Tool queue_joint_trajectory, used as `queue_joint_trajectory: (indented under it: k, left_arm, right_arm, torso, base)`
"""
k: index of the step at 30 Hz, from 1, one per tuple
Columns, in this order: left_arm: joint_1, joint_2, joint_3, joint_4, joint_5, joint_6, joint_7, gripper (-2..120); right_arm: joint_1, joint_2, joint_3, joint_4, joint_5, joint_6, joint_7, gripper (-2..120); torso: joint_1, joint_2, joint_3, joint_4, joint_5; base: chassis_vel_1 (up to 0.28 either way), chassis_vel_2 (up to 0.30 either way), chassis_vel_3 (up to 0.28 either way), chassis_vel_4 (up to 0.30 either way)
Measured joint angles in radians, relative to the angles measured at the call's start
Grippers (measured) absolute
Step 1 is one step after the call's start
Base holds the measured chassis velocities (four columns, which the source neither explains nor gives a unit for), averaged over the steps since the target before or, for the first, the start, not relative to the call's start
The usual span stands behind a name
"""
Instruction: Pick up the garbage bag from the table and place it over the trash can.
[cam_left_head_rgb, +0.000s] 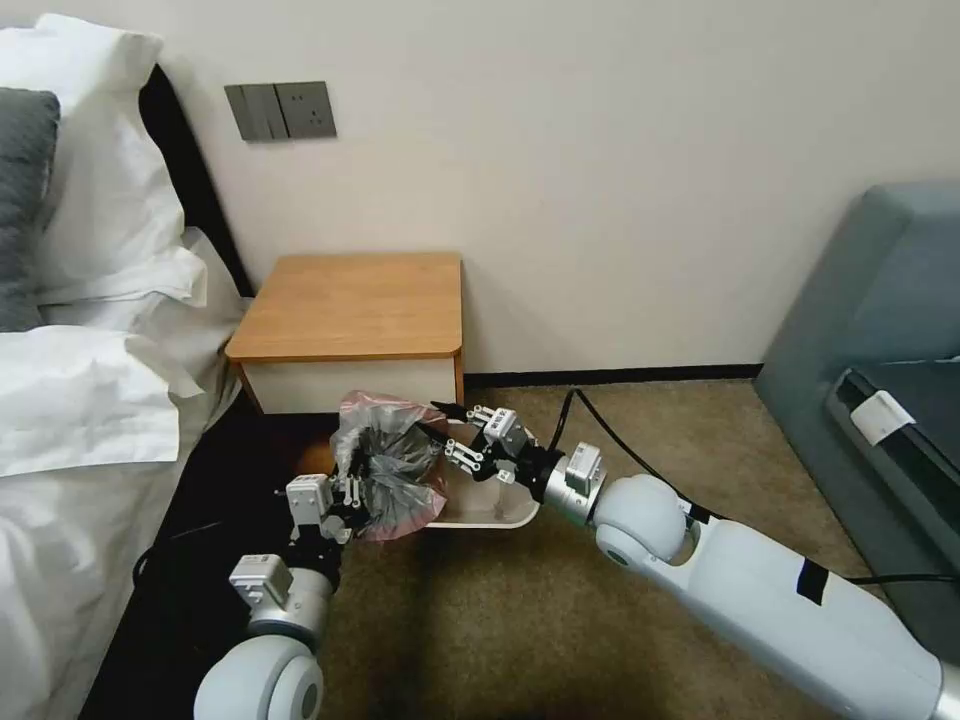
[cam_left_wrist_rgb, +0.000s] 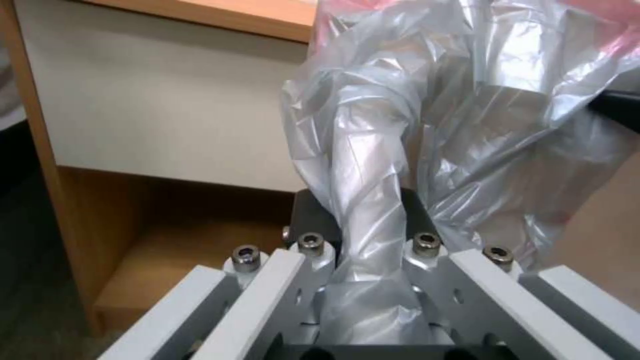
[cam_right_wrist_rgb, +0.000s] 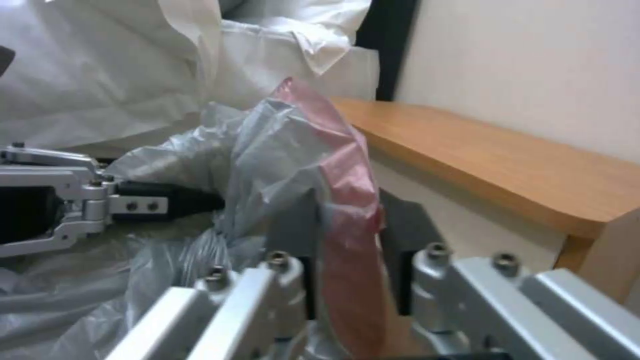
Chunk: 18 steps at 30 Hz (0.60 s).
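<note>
The garbage bag (cam_left_head_rgb: 388, 462) hangs crumpled between my two grippers, over the left end of the trash can (cam_left_head_rgb: 520, 512) on the carpet in front of the table (cam_left_head_rgb: 350, 300). My left gripper (cam_left_head_rgb: 345, 492) is shut on a twisted grey fold of the garbage bag (cam_left_wrist_rgb: 373, 200), which runs between its fingers (cam_left_wrist_rgb: 417, 210). My right gripper (cam_left_head_rgb: 447, 428) reaches in from the right and has the pinkish edge of the garbage bag (cam_right_wrist_rgb: 350, 200) between its still-open fingers (cam_right_wrist_rgb: 293, 225). The left gripper (cam_right_wrist_rgb: 193, 202) shows beyond the plastic. The bag hides most of the can's left side.
A bed with white linen (cam_left_head_rgb: 90, 380) runs along the left, close to my left arm. A grey sofa (cam_left_head_rgb: 880, 320) stands at the right. A black cable (cam_left_head_rgb: 600, 420) lies on the carpet (cam_left_head_rgb: 480, 620) behind my right arm. The wall is just behind the table.
</note>
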Motion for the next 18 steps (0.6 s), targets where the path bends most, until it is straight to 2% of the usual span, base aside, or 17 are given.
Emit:
queue_joint_trajectory:
  k: [1, 4, 6, 18]
  left_arm:
    - [0.000, 0.000, 0.000, 0.000, 0.000, 0.000, 0.000, 7]
    - [-0.003, 0.000, 0.000, 0.003, -0.002, 0.000, -0.001, 7]
    - [-0.004, 0.000, 0.000, 0.003, -0.003, 0.001, -0.001, 7]
    - [0.000, 0.003, -0.001, 0.005, -0.003, 0.002, -0.002, 7]
  right_arm:
    - [0.000, 0.000, 0.000, 0.000, 0.000, 0.000, 0.000, 18]
    - [-0.003, 0.001, -0.001, 0.001, -0.003, 0.002, 0.002, 3]
    - [-0.003, 0.002, -0.001, 0.001, -0.004, 0.002, 0.002, 0]
    - [0.001, 0.002, 0.016, 0.006, -0.006, 0.006, 0.005, 0]
  torso:
    - [0.000, 0.000, 0.000, 0.0000, 0.0000]
    - [0.000, 0.000, 0.000, 0.0000, 0.0000]
    - [0.000, 0.000, 0.000, 0.0000, 0.0000]
    - [0.000, 0.000, 0.000, 0.0001, 0.0001]
  base:
    - [0.000, 0.000, 0.000, 0.000]
    - [0.000, 0.000, 0.000, 0.000]
    - [0.000, 0.000, 0.000, 0.000]
    - [0.000, 0.000, 0.000, 0.000]
